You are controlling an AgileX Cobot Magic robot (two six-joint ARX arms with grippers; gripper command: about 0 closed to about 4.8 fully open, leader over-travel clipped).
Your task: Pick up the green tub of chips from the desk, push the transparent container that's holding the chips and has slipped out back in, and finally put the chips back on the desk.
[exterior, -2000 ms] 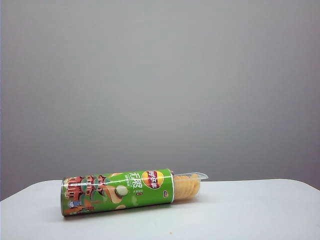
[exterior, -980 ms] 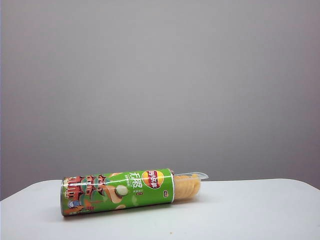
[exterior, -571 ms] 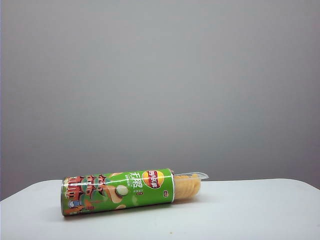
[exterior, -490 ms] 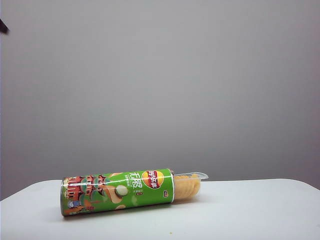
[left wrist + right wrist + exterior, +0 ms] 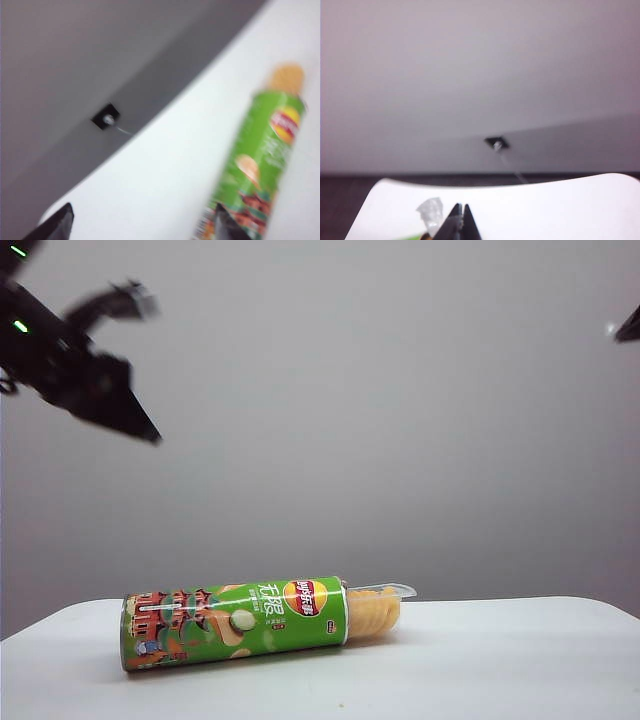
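The green tub of chips (image 5: 235, 621) lies on its side on the worktop (image 5: 480, 660), toward the left of the exterior view, and I think it lies so because a round can cannot stand well with its inner tray half out. The transparent container (image 5: 383, 600) sticks out of the open right end of the tub, and through its clear wall I see the chips (image 5: 373, 616) in one stack. My left tool (image 5: 125, 350) is high above the left end of the tub, well apart from it, blurred, and its fingers (image 5: 56, 226) stand wide in the left wrist view, so it holds nothing. I judge it is placed there to come down on the green body. My right tool (image 5: 461, 220) has its two fingers pressed together and it is empty; in the exterior view only a dark tip shows at the upper right edge, far from the tray. I think a closed tip suits pushing the tray in. I count one tub, one clear container, one stack of chips, one worktop, and two tools.
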